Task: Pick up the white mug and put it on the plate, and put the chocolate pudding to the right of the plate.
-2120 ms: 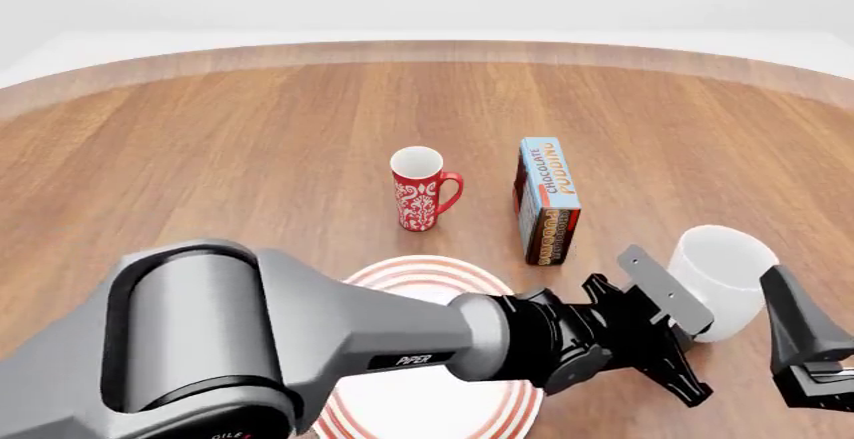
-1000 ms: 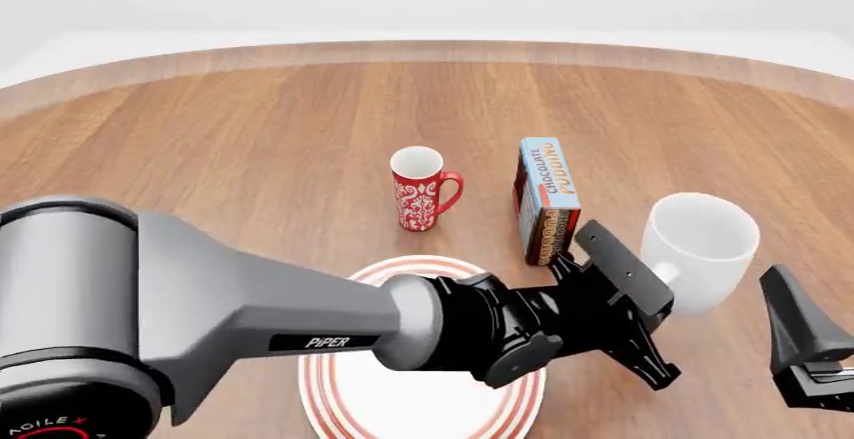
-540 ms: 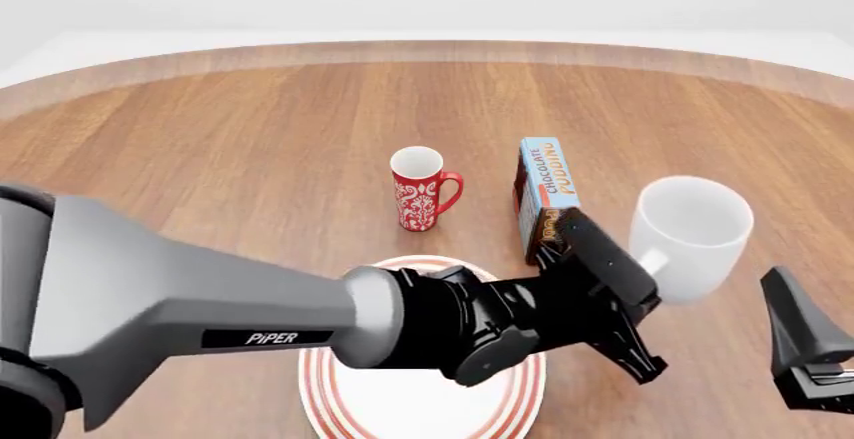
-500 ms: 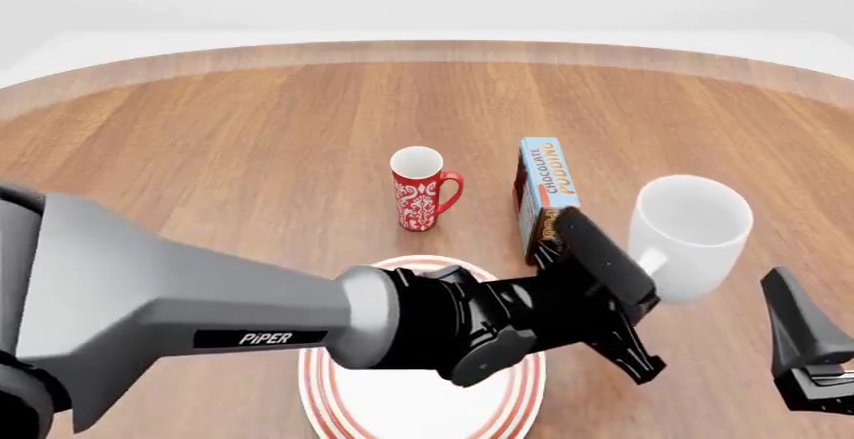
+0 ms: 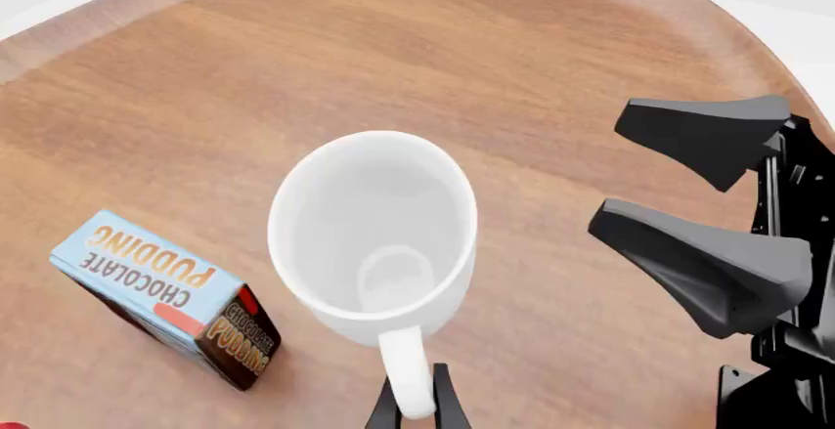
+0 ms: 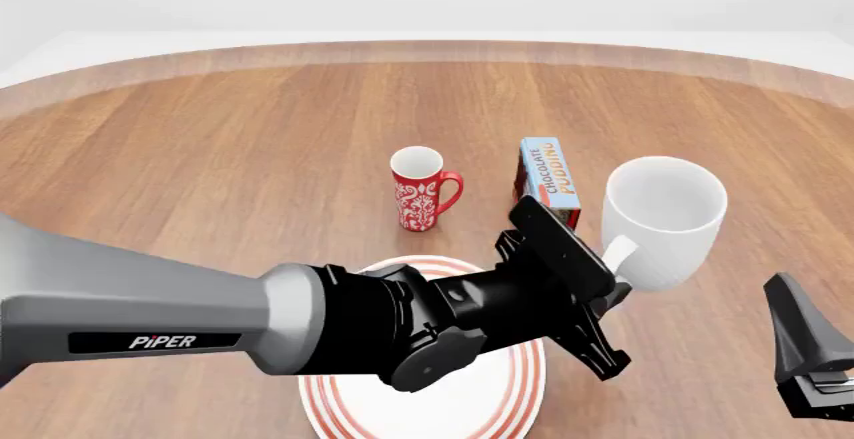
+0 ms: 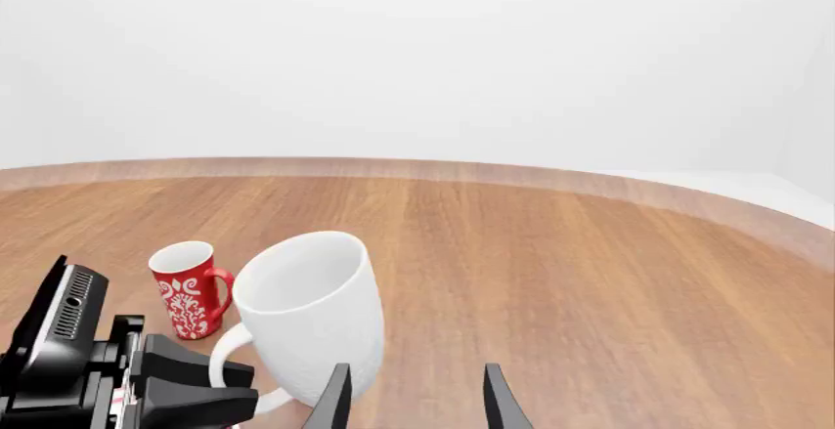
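My left gripper (image 6: 611, 259) is shut on the loop handle of the white mug (image 6: 663, 221) and holds it in the air, mouth up, just right of the plate (image 6: 507, 411) and close to the chocolate pudding (image 6: 541, 174). The left wrist view looks down into the mug (image 5: 372, 234), with the handle pinched between the fingers (image 5: 389, 407). The pudding carton (image 5: 156, 297) stands on the table beside it. Most of the red-ringed plate is hidden under my left arm. My right gripper (image 7: 415, 400) is open and holds nothing, low at the front right (image 6: 807, 359), apart from the mug (image 7: 313, 312).
A slim red mug with a white pattern (image 6: 422, 189) stands upright behind the plate, left of the pudding. It also shows in the right wrist view as the red mug (image 7: 190, 302). The right gripper's black fingers (image 5: 711, 253) lie close to the held mug.
My left gripper has lifted the white mug off the table and carried it up and leftward, nearer the plate and the pudding. The right gripper has stayed at the front right.
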